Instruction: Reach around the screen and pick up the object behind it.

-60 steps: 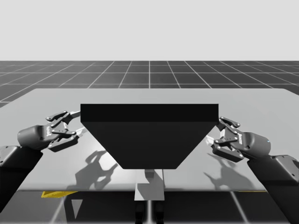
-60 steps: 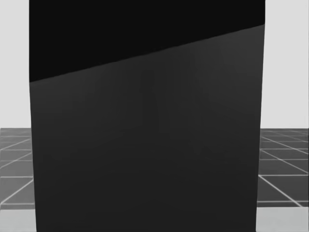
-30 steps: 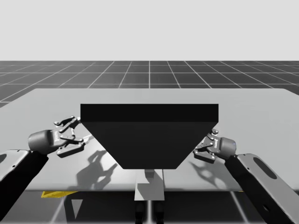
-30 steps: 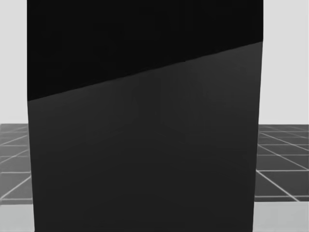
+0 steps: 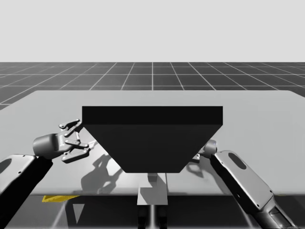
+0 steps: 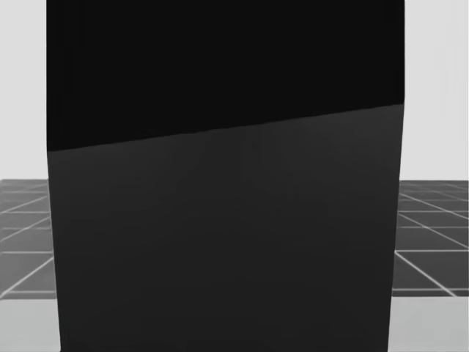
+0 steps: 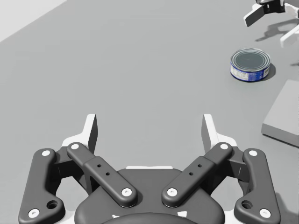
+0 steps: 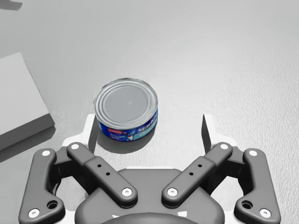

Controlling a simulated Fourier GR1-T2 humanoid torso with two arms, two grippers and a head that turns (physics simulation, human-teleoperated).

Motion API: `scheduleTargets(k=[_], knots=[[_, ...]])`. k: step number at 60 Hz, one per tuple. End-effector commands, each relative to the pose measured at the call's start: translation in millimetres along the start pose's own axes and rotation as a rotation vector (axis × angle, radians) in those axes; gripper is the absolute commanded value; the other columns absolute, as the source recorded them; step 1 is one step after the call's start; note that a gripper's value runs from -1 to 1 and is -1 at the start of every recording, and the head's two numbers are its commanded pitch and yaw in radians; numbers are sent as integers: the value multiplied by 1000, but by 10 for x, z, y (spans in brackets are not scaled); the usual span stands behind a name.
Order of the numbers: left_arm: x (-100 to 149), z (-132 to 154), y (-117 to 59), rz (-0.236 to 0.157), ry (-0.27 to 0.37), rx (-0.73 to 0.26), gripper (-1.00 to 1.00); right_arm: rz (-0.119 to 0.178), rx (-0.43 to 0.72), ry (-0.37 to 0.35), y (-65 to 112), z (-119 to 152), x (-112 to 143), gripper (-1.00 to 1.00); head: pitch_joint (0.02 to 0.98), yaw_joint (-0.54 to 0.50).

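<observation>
A short blue can with a silver lid (image 8: 126,114) stands on the grey table, between the fingers of my right gripper (image 8: 149,130) and close to one of them. That gripper is open. In the left wrist view the same can (image 7: 251,65) lies far ahead and to the side of my open left gripper (image 7: 149,128), with my right gripper (image 7: 275,14) just beyond it. In the high view the black screen (image 5: 152,138) hides the can. My left gripper (image 5: 78,139) hangs at its left edge, and my right arm (image 5: 233,167) reaches behind its right edge.
The screen (image 6: 220,220) blocks the head view. A flat grey slab (image 8: 18,121) lies on the table beside the can, also seen as the slab (image 7: 285,116) in the left wrist view. The grey table (image 5: 257,109) stretches wide behind the screen.
My right arm has swung inward, and its gripper has passed behind the screen's right edge. My left gripper has edged closer to the screen's left side. My head has turned slightly.
</observation>
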Motion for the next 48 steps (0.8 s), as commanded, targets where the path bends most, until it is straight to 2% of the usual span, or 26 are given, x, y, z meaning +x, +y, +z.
scheduleTargets(k=[1,4,6,9,10,16,22,26,28,31,47,48], knots=[[16,-17,-79,-27,-3,-92,-1000,28,104,13,8,-161,-59,-1000,139,-17],[24,-27,-87,-32,-4,-94,-1000,35,127,27,24,-211,-59,-1000,142,-16],[31,-35,-94,-36,-5,-98,-1000,59,154,29,44,-243,-60,-1000,145,-16],[34,-39,-97,-38,-6,-98,-1000,63,172,43,62,-261,-56,-1000,146,-15],[35,-42,-97,-41,-7,-100,-1000,73,184,46,79,-280,-56,-1000,148,-14],[37,-52,-103,-44,-9,-103,-1000,95,202,69,105,-322,-60,-1000,152,-12],[32,-61,-110,-49,-9,-105,-1000,105,217,83,109,-364,-65,-1000,154,-12],[25,-70,-114,-52,-8,-106,-1000,101,229,89,98,-403,-68,-1000,155,-12],[20,-76,-115,-52,-8,-108,-1000,111,232,91,89,-431,-69,-1000,157,-12],[17,-82,-119,-52,-8,-109,-1000,108,239,95,82,-471,-68,-1000,158,-12],[0,-99,-135,-65,-4,-116,-1000,143,257,99,88,-699,-41,-1000,168,-8],[-1,-96,-134,-67,-5,-116,-1000,138,260,100,92,-720,-39,-1000,169,-7]])
